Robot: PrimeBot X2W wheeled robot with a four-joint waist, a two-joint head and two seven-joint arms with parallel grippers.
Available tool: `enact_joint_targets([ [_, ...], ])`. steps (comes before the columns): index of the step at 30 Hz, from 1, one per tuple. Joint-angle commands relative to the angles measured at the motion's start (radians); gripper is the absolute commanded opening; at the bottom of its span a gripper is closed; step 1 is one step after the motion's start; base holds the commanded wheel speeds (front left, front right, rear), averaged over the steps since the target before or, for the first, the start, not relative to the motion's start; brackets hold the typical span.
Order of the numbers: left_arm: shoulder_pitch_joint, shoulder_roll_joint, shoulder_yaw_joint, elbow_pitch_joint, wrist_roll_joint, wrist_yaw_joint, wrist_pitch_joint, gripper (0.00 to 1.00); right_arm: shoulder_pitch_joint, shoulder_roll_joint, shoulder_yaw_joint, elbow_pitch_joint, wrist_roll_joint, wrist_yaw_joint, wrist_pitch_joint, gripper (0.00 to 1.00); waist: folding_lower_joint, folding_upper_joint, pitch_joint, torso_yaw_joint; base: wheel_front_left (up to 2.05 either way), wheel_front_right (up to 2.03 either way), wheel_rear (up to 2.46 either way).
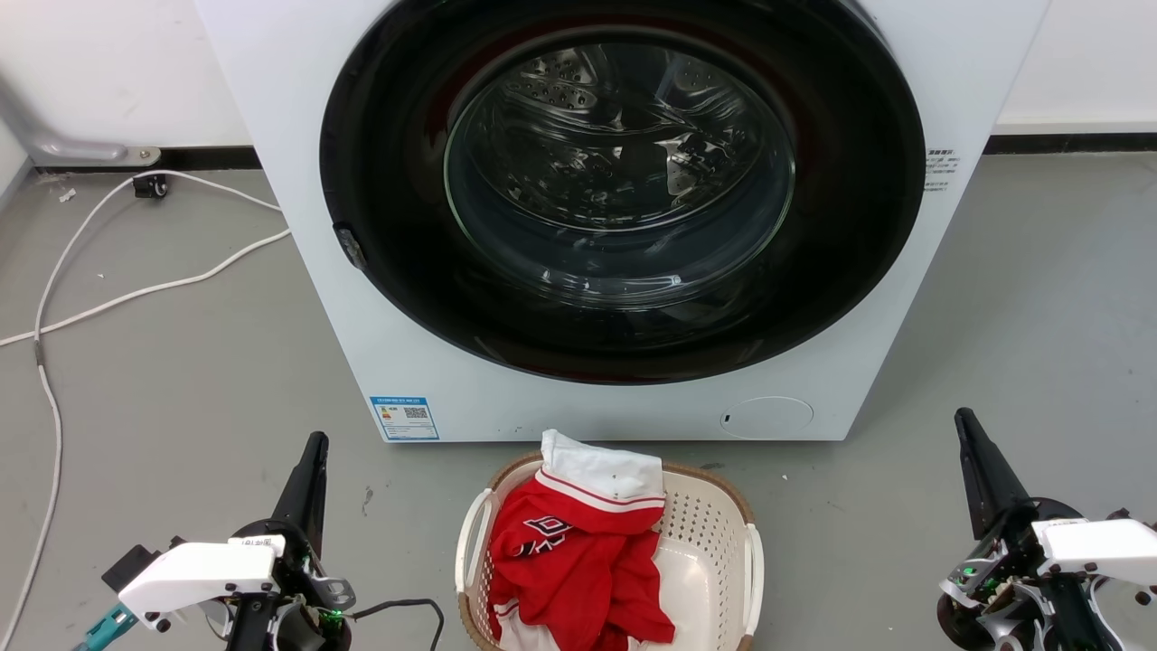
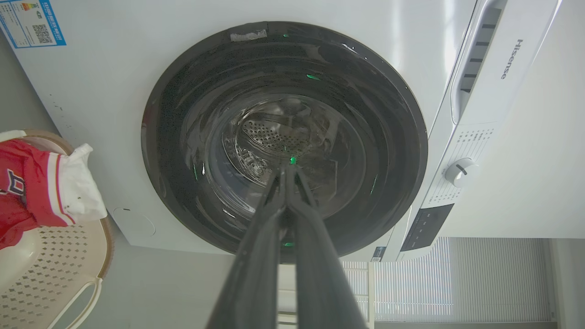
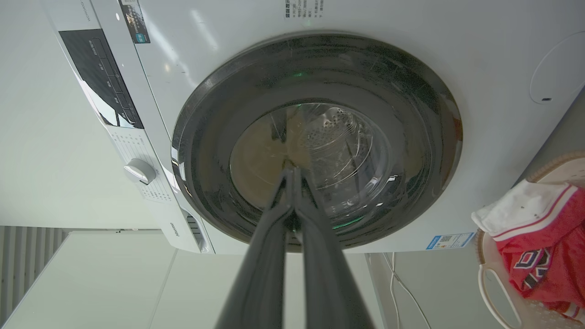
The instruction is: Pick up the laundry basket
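Note:
The laundry basket [image 1: 705, 542] is cream-white plastic with perforated walls, a brown woven-look rim and white loop handles. It stands on the floor at the bottom centre of the head view, just in front of the washing machine, and holds a red and white garment [image 1: 578, 542]. My left gripper [image 1: 315, 443] is shut and empty, well to the left of the basket. My right gripper [image 1: 964, 418] is shut and empty, well to the right of it. The basket [image 2: 55, 274] also appears at the lower left of the left wrist view, and the basket [image 3: 491, 278] at the lower right of the right wrist view.
A white front-loading washing machine [image 1: 624, 208] with a round dark glass door stands right behind the basket. A white cable [image 1: 136, 289] trails over the grey floor at the left. Open floor lies on both sides of the basket.

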Motion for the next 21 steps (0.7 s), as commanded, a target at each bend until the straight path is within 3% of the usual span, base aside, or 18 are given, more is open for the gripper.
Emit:
enact_joint_targets([
  [1,-0.012,-0.001,0.001,0.001,0.004,-0.003,0.002,0.0,-0.013,0.003,0.001,0.001,0.0,0.0,-0.001,0.0,0.0,0.0,0.0,0.0,0.0,0.0,0.0],
  [21,-0.012,-0.001,0.001,0.001,0.004,-0.003,0.002,0.0,-0.013,0.003,0.001,0.001,0.0,0.0,-0.001,0.0,0.0,0.0,0.0,0.0,0.0,0.0,0.0],
])
